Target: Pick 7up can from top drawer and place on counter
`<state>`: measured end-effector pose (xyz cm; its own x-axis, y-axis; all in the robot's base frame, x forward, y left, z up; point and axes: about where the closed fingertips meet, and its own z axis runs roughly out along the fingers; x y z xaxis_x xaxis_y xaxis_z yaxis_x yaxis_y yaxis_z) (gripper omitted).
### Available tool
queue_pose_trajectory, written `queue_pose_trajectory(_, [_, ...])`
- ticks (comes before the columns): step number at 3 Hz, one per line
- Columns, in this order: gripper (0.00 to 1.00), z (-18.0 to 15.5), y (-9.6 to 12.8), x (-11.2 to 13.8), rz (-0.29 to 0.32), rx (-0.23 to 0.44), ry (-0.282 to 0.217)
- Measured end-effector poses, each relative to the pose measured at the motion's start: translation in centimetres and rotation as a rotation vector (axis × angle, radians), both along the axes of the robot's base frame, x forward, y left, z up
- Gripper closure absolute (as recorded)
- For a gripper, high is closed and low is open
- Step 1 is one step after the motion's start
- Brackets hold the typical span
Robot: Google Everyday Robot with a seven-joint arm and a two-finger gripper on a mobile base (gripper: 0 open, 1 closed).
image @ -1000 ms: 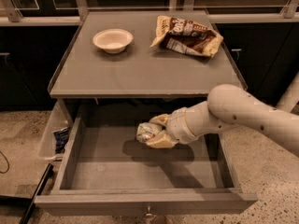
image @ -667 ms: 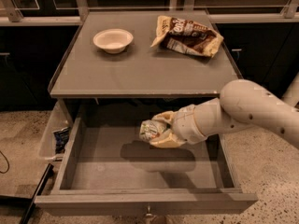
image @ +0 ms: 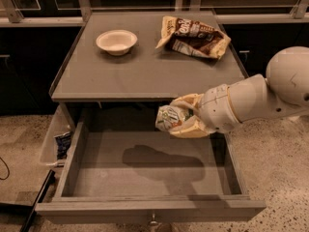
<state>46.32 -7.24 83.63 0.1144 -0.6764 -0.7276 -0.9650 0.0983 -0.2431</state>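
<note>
While end effector holds can over drawer, counter

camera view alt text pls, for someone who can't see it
A robot arm's gripper holds a 7up can, tilted, above the open top drawer, just below the front edge of the counter. On the counter sit a white bowl and a brown snack bag.

Dim warm light from above. The gripper, holding the 7up can near the middle, drops a dark shadow at 6 o'clock into the top drawer.
</note>
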Motion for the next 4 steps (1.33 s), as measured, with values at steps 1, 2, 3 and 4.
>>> queue_pose_trajectory(1, [1.0, 0.0, 0.0, 0.0, 0.0, 0.0, 0.0])
queue_pose_trajectory(2, [1.0, 0.9, 0.4, 2.5, -0.001, -0.036, -0.042])
queue_pose_trajectory(3, [1.0, 3.1, 1.2, 6.9, 0.012, -0.045, -0.095])
queue_pose_trajectory(4, [1.0, 5.8, 2.3, 12.1, 0.03, -0.051, -0.146])
